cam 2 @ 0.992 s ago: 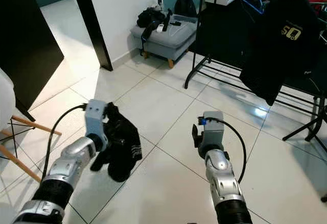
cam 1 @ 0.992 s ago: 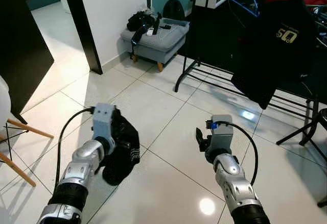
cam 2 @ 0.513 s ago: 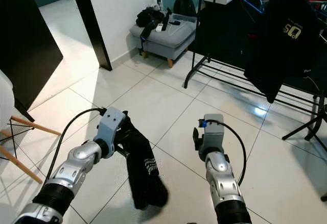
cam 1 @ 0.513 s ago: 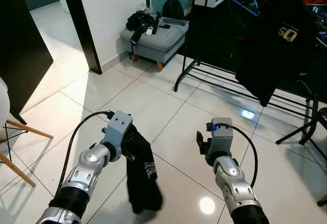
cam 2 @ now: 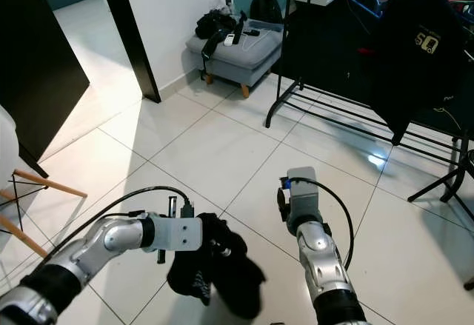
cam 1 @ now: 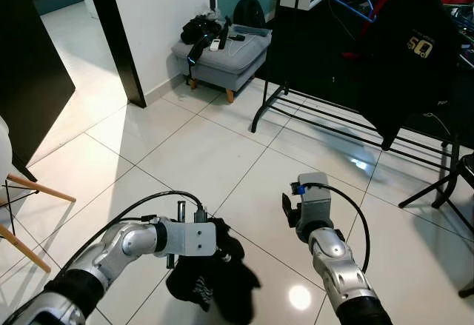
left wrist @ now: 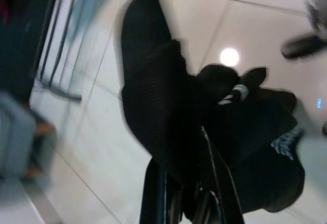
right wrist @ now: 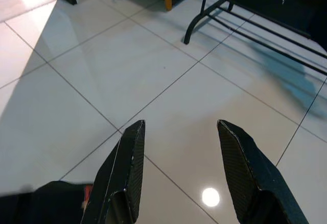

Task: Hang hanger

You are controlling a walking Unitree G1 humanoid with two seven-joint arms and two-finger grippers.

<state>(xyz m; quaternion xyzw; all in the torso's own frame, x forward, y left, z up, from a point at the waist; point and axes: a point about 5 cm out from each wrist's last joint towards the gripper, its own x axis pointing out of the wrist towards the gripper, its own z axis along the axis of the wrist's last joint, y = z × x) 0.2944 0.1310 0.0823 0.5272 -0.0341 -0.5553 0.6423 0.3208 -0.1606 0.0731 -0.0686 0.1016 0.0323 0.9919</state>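
Observation:
My left gripper [cam 1: 224,246] is shut on a black garment [cam 1: 215,279], low over the white tiled floor between my two arms. The cloth hangs bunched. In the left wrist view the garment [left wrist: 168,106] wraps around the black fingers [left wrist: 153,193], and a small pale piece shows among the folds. My right gripper [right wrist: 180,132] is open over bare tiles, to the right of the garment. A clothes rack [cam 1: 326,114] stands ahead on the right, with a black T-shirt [cam 1: 411,51] and a blue hanger [cam 1: 352,1] on it.
A grey footstool [cam 1: 222,52] with dark items on top stands by the white wall ahead. A black door panel [cam 1: 33,66] is at the left, with wooden chair legs [cam 1: 22,218] below it. A black stand leg [cam 1: 437,188] reaches out at the right.
My left arm has swung inward and lower. The garment, hanging long half a second ago, is now bunched near the floor. The right arm has barely moved.

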